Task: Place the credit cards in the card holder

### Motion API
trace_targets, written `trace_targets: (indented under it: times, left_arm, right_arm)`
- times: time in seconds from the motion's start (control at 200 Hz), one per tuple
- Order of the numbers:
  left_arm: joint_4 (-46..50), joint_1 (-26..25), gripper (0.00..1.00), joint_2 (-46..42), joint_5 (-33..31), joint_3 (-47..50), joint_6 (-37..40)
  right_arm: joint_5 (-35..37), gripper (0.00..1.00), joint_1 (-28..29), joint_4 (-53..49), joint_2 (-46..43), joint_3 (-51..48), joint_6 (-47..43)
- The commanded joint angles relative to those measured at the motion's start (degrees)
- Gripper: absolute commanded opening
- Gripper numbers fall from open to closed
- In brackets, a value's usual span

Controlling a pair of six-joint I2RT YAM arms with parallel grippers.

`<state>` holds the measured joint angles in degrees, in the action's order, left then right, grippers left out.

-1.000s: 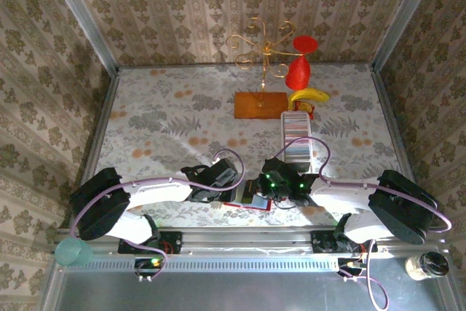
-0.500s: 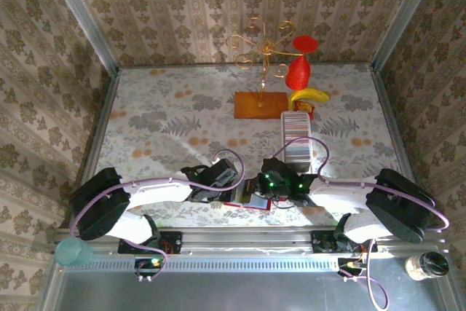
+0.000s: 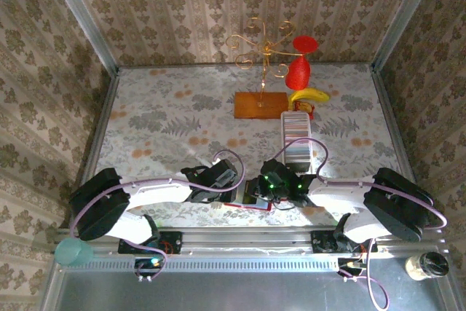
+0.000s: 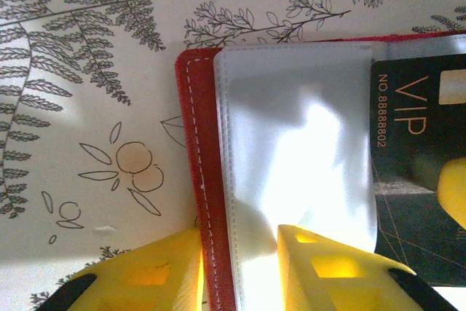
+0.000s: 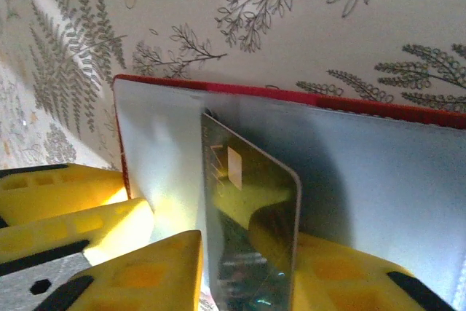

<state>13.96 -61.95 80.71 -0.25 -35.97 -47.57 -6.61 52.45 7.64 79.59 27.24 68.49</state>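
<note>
Top external view puts the right gripper (image 3: 256, 196) slightly nearer the small red square card holder (image 3: 246, 206) than a second ago; the holder itself is largely hidden under both grippers at the counter's (image 3: 160, 118) near edge. Right jaws stand apart around a dark gold-chipped credit card (image 5: 247, 231), tilted against the holder's clear pocket. Left gripper (image 4: 237, 267) is part open over the holder's red edge. Beyond the holder lies a long white tray (image 3: 296, 136) of cards.

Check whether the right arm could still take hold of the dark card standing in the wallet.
Probably yes. The right tool straddles the dark card, a finger on each side, with the card between them. The left tool is part open over the card holder's edge, off to one side.
</note>
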Motion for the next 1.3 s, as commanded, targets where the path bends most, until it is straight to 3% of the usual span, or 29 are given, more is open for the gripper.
trace_targets:
  times: [0.0,0.15,0.845,1.055,1.295]
  left_arm:
    - [1.27,-0.72,0.31,-0.42,0.16,1.51,-0.86]
    - [1.29,-0.84,0.31,-0.53,0.18,1.6,-0.94]
    - [0.67,-0.98,0.32,-1.39,0.01,2.39,-1.37]
    - [0.82,-1.02,0.34,-2.23,-0.7,2.83,-1.65]
    - [0.81,-0.98,0.36,-2.48,-0.63,3.04,-1.74]
  right_arm:
    - [1.56,0.32,0.38,-3.97,0.56,1.23,-1.6]
    - [0.95,0.27,0.38,-2.81,1.33,1.5,-1.52]
    - [1.28,0.26,0.82,1.53,3.9,3.16,0.52]
    - [1.48,0.3,0.82,-1.96,3.74,4.66,-0.96]
    - [3.01,0.43,0.82,-7.14,2.03,5.22,-2.58]
